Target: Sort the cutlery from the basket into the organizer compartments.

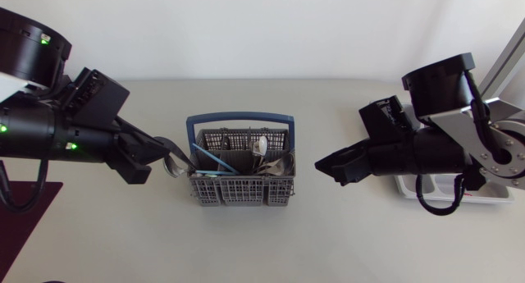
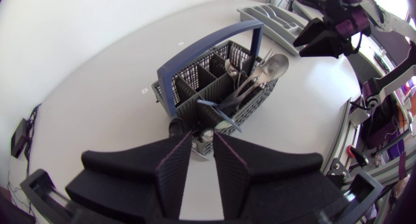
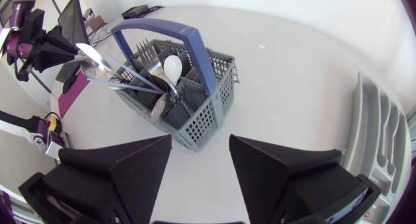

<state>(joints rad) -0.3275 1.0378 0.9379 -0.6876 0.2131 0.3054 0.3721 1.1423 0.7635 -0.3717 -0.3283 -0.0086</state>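
The grey cutlery basket (image 1: 239,193) with a blue handle stands mid-table and holds several spoons and forks and a blue-handled piece (image 1: 215,161). My left gripper (image 1: 168,162) is at the basket's left edge, shut on a silver spoon (image 1: 179,165) that slants out over the rim. The right wrist view shows that spoon (image 3: 94,67) at the left gripper's tips. In the left wrist view the narrow gap between the fingers (image 2: 175,165) holds a silver sliver. My right gripper (image 1: 328,166) hovers open to the right of the basket, with nothing in it. The grey organizer (image 1: 449,189) lies partly under my right arm.
A dark red mat (image 1: 29,213) lies at the table's left front corner. Bare table stretches between the basket (image 3: 208,113) and the organizer (image 3: 383,133), and in front of the basket.
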